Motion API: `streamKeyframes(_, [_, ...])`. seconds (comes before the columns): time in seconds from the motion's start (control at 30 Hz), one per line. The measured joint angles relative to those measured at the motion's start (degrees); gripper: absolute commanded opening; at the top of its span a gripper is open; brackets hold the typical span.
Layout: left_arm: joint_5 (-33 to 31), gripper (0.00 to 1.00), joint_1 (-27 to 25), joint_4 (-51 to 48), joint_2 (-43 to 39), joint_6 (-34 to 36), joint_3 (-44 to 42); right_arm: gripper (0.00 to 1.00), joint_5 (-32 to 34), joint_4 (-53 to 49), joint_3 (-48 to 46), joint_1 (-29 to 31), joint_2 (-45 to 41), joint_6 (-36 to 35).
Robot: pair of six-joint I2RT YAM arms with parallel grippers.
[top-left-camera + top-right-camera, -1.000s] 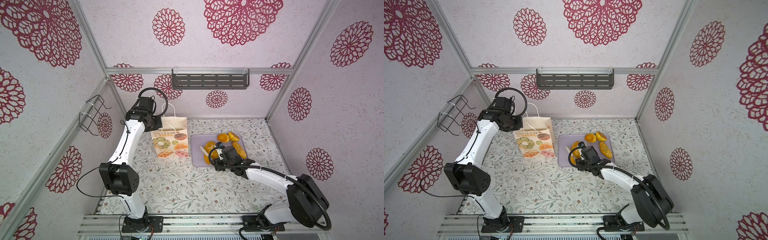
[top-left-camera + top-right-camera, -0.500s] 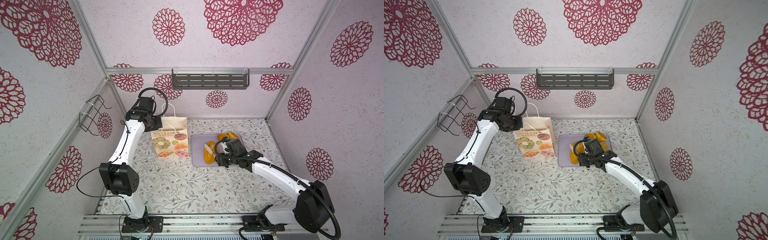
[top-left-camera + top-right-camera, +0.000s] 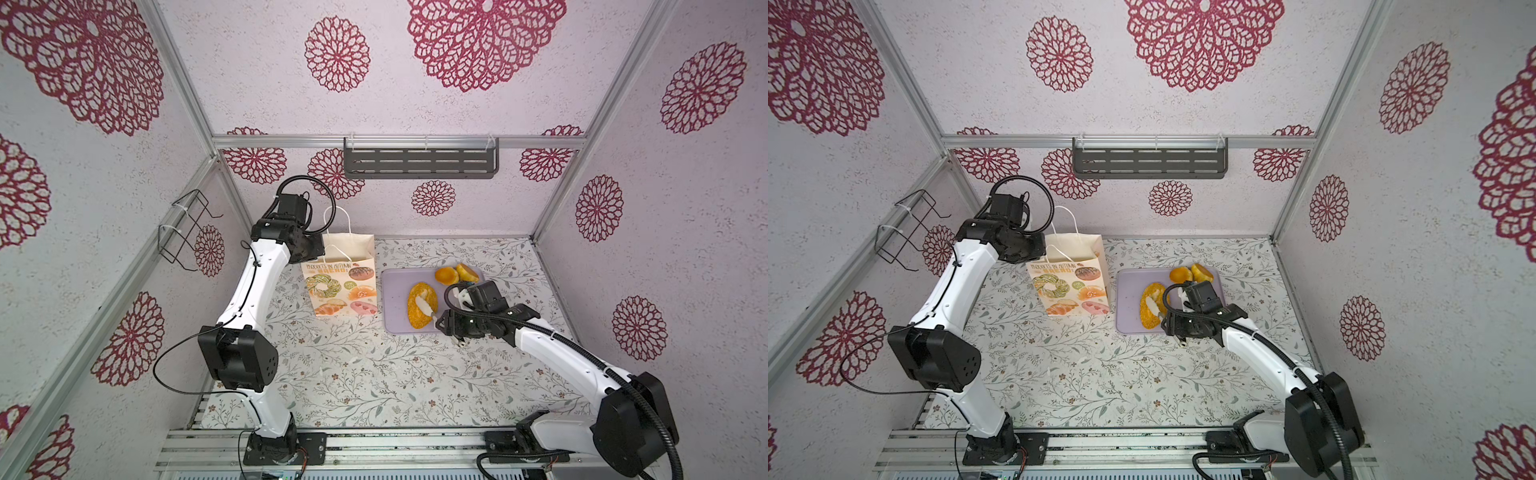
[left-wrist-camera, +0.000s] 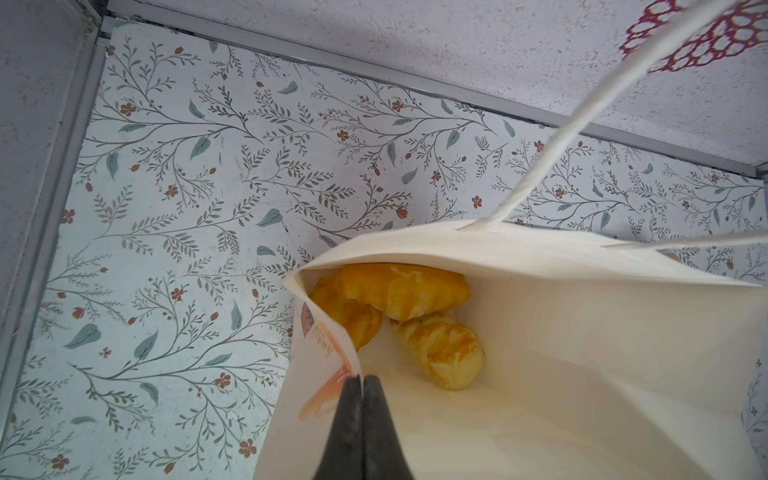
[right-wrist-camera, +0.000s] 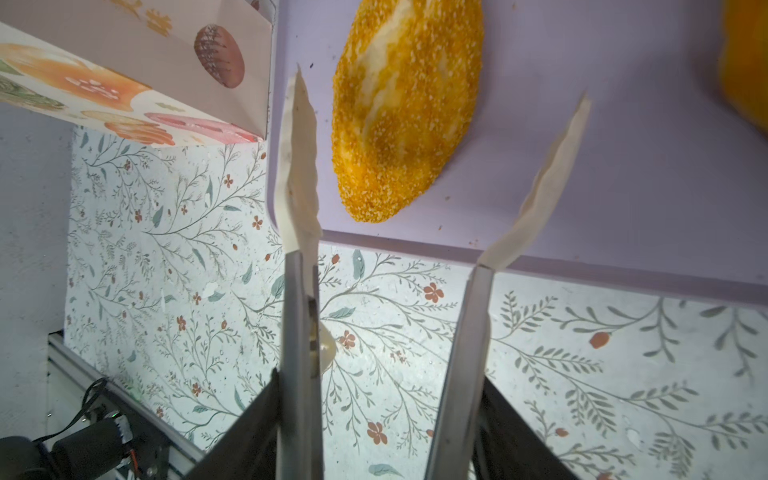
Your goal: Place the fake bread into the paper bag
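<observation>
Rim of cream printed paper bag (image 3: 340,286) clenched in my left gripper (image 4: 360,386) so mouth gapes; right gripper (image 5: 442,85) released, poised over seeded golden oval loaf (image 5: 399,124) beside bag.

Paper bag (image 3: 340,286) left — tray (image 3: 395,291) right

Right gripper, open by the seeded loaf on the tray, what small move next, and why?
Probably lower the right gripper so it straddles the seeded loaf. It is open and empty, the loaf lies on the lilac tray within its gap in the wrist view, and the left gripper pinches the paper bag rim, mouth open.
</observation>
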Motion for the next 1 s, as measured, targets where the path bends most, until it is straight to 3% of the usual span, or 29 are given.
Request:
streamKeyframes(0.37, [0.1, 0.0, 0.0, 0.0, 0.0, 0.0, 0.0, 0.66, -7.8, 7.8, -3.3, -3.7, 0.5, 4.8])
streamKeyframes(1.0, [0.2, 0.0, 0.0, 0.0, 0.0, 0.0, 0.0, 0.64, -13.0, 16.2, -4.8, -3.7, 5.8, 9.4])
